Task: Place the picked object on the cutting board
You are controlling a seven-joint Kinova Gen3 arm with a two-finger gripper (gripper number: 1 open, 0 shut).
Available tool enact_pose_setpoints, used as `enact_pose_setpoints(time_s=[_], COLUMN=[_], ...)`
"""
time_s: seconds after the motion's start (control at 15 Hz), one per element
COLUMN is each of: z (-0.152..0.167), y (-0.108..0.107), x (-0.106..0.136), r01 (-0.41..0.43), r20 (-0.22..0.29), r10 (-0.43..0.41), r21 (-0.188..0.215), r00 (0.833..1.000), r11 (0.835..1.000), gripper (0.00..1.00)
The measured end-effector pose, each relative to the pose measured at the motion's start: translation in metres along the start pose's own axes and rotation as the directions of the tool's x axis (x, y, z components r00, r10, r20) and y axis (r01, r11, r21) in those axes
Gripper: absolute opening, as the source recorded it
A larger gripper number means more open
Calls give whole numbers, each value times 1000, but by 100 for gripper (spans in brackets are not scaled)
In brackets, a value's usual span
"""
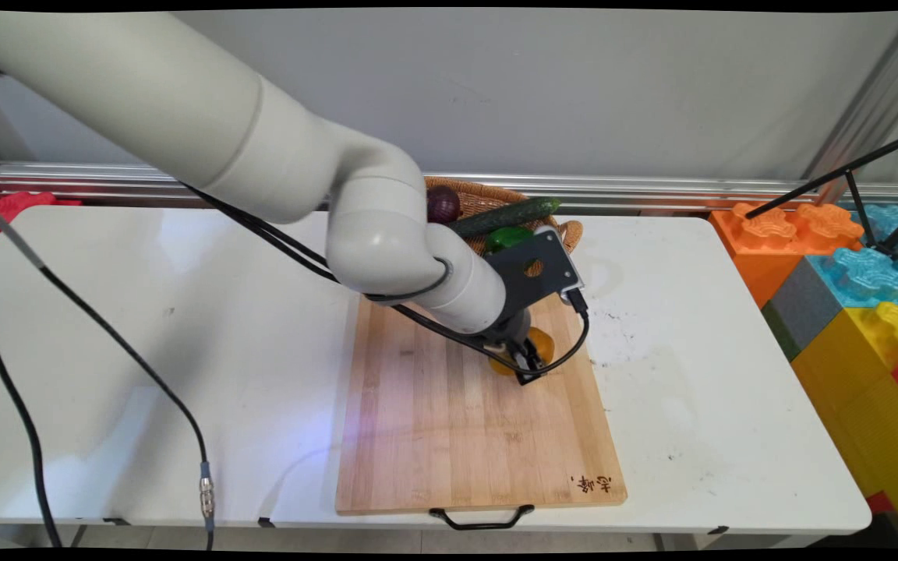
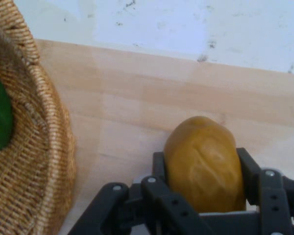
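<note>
Bamboo, pale and rectangular, the cutting board (image 1: 457,421) lies on my white table (image 1: 145,351), black handle toward the near edge. My gripper (image 1: 525,360) is down over the board's far right part, its two fingers (image 2: 248,169) clamped against the sides of a smooth, rounded yellow-orange vegetable (image 2: 203,161), perhaps a potato. Just beyond, at the board's far edge, stands a woven wicker basket (image 2: 44,147) holding a purple onion (image 1: 443,204), a long green cucumber (image 1: 505,216) and a green pepper (image 1: 508,237). I judge the skin slippery and the shape bulging: with so narrow a hold it could squirt out, roll across the board, or bump the basket's rim.
</note>
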Motion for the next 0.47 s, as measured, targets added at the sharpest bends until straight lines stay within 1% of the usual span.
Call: enact_pose_setpoints(time_s=[0.2,0.27,0.47], z=[12,15,20], y=[0,0,0], x=[1,1,3], r01=[8,9,13], r20=[-2,-3,-3], r10=[-8,-9,-13], r21=[-4,-9,-23], r00=[1000,1000,1000], r11=[1000,1000,1000], gripper=[0,100,100])
